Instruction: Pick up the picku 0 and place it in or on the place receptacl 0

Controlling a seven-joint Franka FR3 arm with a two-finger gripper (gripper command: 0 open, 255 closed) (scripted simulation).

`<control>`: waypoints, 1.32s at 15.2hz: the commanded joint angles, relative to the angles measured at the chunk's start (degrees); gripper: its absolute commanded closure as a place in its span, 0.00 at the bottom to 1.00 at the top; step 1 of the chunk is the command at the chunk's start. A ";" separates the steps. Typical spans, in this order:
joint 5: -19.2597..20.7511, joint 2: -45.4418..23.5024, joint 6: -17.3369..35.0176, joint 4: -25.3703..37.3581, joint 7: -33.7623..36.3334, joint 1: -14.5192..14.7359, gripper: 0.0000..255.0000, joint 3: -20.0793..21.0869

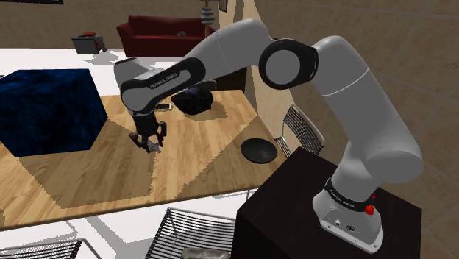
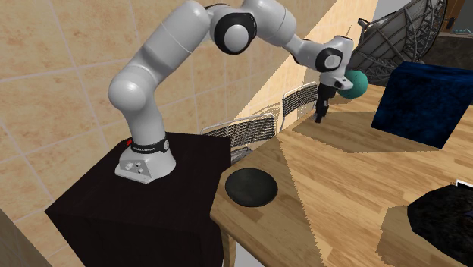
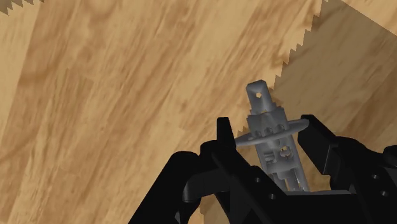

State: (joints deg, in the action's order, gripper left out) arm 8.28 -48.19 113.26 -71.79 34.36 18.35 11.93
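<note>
The black two-finger claw (image 3: 268, 130) is clamped on a small grey tool with a holed tip (image 3: 259, 97), held over the light wooden desk (image 1: 198, 158). A flat round black dish (image 1: 259, 151) lies well apart on the desk, near the dark stand (image 1: 294, 202).

Light wooden plank tabletop (image 1: 198, 158) takes up most of the scene. Lit and shaded wedges cross it, and the shadow borders are jagged. A dark blue mottled cube-shaped block (image 1: 48, 110) sits on it at the shoulder view's left. One grey wire-mesh chair (image 1: 301, 129) stands against the table's edge at the shoulder view's right, and a second wire-mesh chair (image 1: 191, 232) is at the near side. A dark red sofa (image 1: 162, 31) sits far back, beyond a white floor (image 1: 44, 57). Beige tiled surface (image 2: 53, 45) behind; wall or floor, can't tell.
</note>
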 commanded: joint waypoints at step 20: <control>-4.58 34.50 20.42 -54.51 -13.00 -14.79 1.00 -0.50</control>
State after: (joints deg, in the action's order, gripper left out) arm 3.84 -14.79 132.28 -123.86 22.26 4.20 11.65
